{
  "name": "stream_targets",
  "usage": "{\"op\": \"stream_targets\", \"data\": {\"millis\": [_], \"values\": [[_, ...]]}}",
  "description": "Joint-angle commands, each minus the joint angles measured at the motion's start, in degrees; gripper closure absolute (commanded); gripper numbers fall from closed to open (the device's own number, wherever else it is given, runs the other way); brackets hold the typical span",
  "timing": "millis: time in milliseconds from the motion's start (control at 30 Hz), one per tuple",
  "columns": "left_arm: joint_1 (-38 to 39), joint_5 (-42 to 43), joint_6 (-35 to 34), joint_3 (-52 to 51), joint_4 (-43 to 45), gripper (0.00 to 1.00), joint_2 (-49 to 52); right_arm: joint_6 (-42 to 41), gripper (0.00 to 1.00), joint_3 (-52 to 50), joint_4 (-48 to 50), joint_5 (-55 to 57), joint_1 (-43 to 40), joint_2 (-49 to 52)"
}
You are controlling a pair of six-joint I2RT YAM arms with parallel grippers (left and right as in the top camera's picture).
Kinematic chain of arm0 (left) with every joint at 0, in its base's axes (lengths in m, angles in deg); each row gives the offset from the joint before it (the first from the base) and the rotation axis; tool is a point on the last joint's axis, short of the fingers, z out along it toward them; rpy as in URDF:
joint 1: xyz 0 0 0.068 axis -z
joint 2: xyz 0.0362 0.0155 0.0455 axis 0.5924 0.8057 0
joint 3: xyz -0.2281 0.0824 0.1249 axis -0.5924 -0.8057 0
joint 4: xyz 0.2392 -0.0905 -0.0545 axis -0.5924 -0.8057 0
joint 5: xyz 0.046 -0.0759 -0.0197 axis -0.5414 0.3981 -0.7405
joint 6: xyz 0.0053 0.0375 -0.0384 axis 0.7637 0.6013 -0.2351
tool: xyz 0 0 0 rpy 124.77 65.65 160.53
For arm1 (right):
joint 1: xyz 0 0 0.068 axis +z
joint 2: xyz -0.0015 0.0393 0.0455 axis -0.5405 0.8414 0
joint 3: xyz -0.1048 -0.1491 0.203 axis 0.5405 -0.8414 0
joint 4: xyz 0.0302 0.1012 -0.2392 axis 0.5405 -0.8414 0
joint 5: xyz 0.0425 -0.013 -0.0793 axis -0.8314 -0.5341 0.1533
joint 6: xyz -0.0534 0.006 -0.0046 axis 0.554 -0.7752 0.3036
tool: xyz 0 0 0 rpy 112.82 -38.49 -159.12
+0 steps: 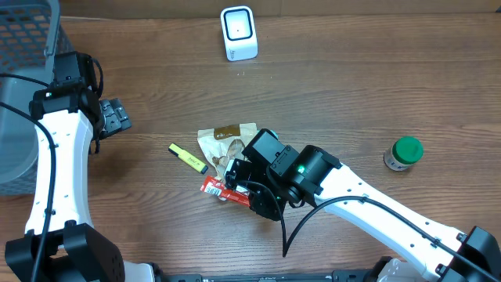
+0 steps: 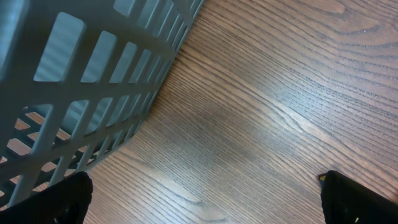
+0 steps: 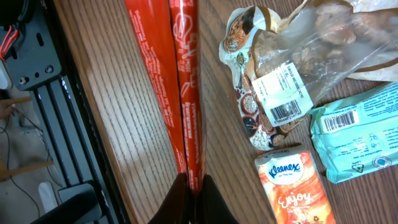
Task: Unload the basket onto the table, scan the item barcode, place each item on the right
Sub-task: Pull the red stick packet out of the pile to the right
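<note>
My right gripper is shut on the end of a long red packet, which stretches away from the jaws well above the wood; a barcode shows on its upper side. In the overhead view this packet pokes out left of the right gripper, in the table's front middle. The white scanner stands at the far edge, well away. My left gripper hangs open at the left beside the basket, and its fingers have only bare wood between them.
A clear snack bag with a barcode label, an orange tissue pack and a teal pack lie right of the packet. A yellow highlighter lies left of them. A green-capped jar stands at the right, a grey basket at the far left.
</note>
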Motion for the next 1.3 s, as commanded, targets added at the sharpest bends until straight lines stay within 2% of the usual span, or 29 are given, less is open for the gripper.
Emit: {"op": "stream_targets", "data": {"millis": [0,133,267,400,467,700,1267], "values": [[0.13,-0.17,1.05,0.87,0.00,0.00,-0.85,1.25,0.96,1.75,0.20,1.05,-0.17,-1.18],[0.13,-0.17,1.05,0.87,0.00,0.00,-0.85,0.90,0.96,1.09,0.02,5.18,-0.22,-1.16],[0.13,-0.17,1.05,0.87,0.00,0.00,-0.85,-5.86,0.96,0.57,-0.52,10.34,-0.85,-0.96],[0.13,-0.17,1.05,0.87,0.00,0.00,-0.85,-10.56,0.96,-1.09,-3.08,10.88,-4.31,-0.92],[0.13,-0.17,1.05,0.87,0.00,0.00,-0.85,-10.64,0.96,-2.40,-5.31,10.88,-7.28,-0.87],[0.13,-0.17,1.05,0.87,0.00,0.00,-0.85,-10.64,0.96,-6.25,-4.09,7.48,-12.63,-0.26],[0.13,-0.17,1.05,0.87,0.00,0.00,-0.85,-10.62,0.96,-9.49,-2.95,8.15,-12.96,11.91]]}}
